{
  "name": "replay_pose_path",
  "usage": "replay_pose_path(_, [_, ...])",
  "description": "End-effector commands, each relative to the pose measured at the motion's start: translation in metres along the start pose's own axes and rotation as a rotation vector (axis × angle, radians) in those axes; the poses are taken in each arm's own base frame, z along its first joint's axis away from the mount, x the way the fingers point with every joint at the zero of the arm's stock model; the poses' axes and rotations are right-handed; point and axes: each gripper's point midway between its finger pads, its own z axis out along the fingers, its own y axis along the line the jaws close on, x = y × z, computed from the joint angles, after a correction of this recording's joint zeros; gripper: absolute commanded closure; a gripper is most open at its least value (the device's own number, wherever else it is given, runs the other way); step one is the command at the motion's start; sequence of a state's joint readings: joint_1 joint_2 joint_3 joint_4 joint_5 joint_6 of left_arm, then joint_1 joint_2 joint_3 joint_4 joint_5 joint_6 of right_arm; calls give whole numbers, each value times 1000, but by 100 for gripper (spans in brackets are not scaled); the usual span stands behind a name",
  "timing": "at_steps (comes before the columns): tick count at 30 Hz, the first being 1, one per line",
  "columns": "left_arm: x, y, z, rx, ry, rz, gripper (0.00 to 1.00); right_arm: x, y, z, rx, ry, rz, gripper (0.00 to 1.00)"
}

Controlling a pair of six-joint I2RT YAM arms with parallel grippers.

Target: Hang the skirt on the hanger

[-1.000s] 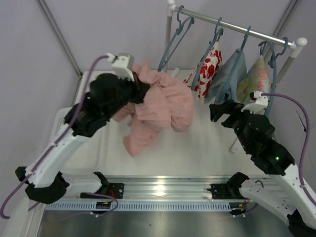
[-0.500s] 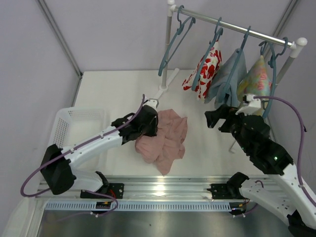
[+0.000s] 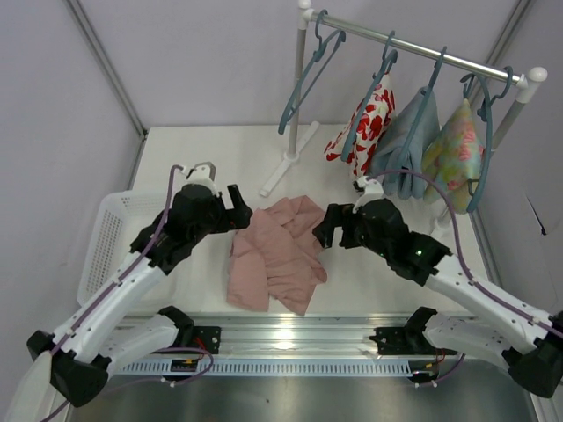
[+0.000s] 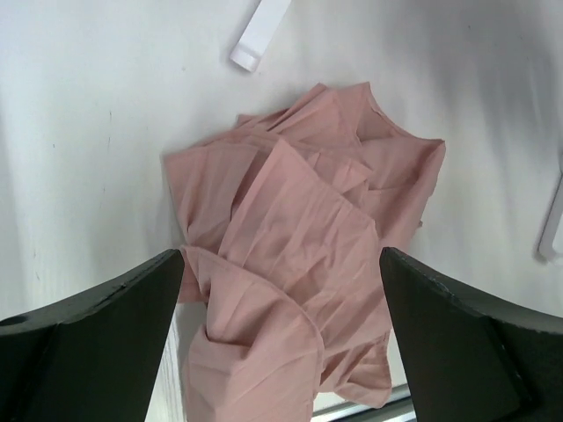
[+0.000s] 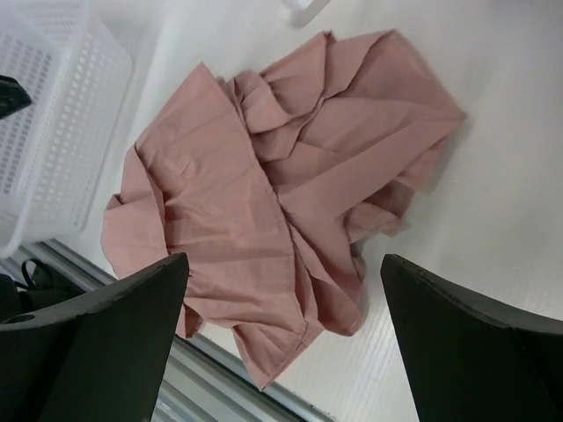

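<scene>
From above, we see the skirt (image 3: pixel 274 253) lying crumpled on the table (image 3: pixel 202 149), near its front edge and between the two arms. A second ago the left gripper (image 3: pixel 237 209) held it up in the air, and half a second ago it was pressed down on the cloth. Now it has lifted away to the skirt's left and let go. The right gripper (image 3: pixel 325 229) has swung in from the rack side and hovers at the skirt's right edge. The hanger (image 3: pixel 303 75) hangs bare on the rail (image 3: pixel 413 44).

In the left wrist view, the gripper (image 4: pixel 281 264) is spread wide above the skirt (image 4: pixel 299 255) and holds nothing.

In the right wrist view, the gripper (image 5: pixel 283 264) is likewise parted and empty over the skirt (image 5: pixel 281 185), and the basket (image 5: pixel 53 114) lies beside it.
</scene>
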State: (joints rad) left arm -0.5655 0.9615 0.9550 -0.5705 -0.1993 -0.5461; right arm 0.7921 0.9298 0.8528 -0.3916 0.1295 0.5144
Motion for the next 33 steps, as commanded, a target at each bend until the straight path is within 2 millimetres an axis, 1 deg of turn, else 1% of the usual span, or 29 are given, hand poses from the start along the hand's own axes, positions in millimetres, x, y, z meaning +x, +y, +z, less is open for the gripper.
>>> replay_pose_path(1, [41,12,1,-14,102,-46,1,6,24,29,-63,6,-23,0])
replay_pose_path(2, [60,18,6,-23,151,-53,1,12,30,34,-72,21,-43,1])
replay_pose_path(4, [69,16,12,-11,174,-76,1,18,34,50,-58,38,-74,1])
replay_pose_path(5, [80,19,16,-16,196,-78,1,24,38,55,-61,52,-88,1])
replay_pose_path(6, [88,21,19,-14,216,-78,1,25,42,61,-67,45,-91,1])
replay_pose_path(7, [93,22,23,-15,225,-78,1,30,43,67,-67,57,-96,1])
replay_pose_path(8, [95,22,29,-17,231,-76,1,43,41,77,-58,89,-105,0])
replay_pose_path(10, [98,25,34,-37,246,-59,3,50,47,87,-88,101,-109,1])
replay_pose_path(11, [102,28,38,-53,260,-52,4,61,45,97,-84,127,-132,2])
replay_pose_path(12, [102,28,39,-55,258,-48,10,63,47,102,-97,124,-141,4])
replay_pose_path(13, [103,28,41,-52,261,-38,13,66,46,106,-91,129,-149,6])
replay_pose_path(14, [101,26,42,-44,258,-34,18,73,43,114,-79,148,-164,12])
replay_pose_path(15, [101,25,43,-33,251,-34,33,76,42,118,-73,158,-172,16])
replay_pose_path(16, [102,23,43,-20,251,-30,42,78,41,122,-67,165,-177,23])
replay_pose_path(17, [103,23,44,-12,251,-28,55,77,43,125,-66,166,-178,37])
replay_pose_path(18, [100,19,44,5,237,-29,85,79,41,130,-53,171,-179,45])
replay_pose_path(19, [97,19,44,5,227,-26,100,78,42,132,-48,166,-176,55])
replay_pose_path(20, [92,18,43,6,211,-23,100,74,43,133,-43,159,-174,73])
replay_pose_path(21, [86,19,39,2,197,-17,100,62,47,132,-32,136,-171,83])
replay_pose_path(22, [65,15,34,-3,143,-1,100,54,50,129,-31,127,-174,92])
replay_pose_path(23, [54,15,29,-12,117,10,100,43,57,126,-40,109,-176,100])
replay_pose_path(24, [44,15,24,-20,93,22,100,18,71,116,-71,65,-187,100])
replay_pose_path(25, [10,9,8,-22,10,42,100,6,80,110,-93,39,-196,100])
replay_pose_path(26, [-3,8,1,-26,-25,54,100,-6,90,104,-127,11,-203,100])
replay_pose_path(27, [-15,7,-6,-28,-57,92,100,-26,103,96,-161,-37,-204,100])
replay_pose_path(29, [-68,-5,-37,-14,-190,111,100,-56,116,81,-192,-115,-210,100])
replay_pose_path(30, [-94,-12,-55,0,-256,146,100,-79,127,73,-205,-168,-200,100])
replay_pose_path(31, [-107,-15,-66,6,-289,167,100,-90,131,68,-204,-194,-204,100])
replay_pose_path(33, [-148,-30,-103,56,-402,237,100,-111,128,65,-142,-235,-204,100])
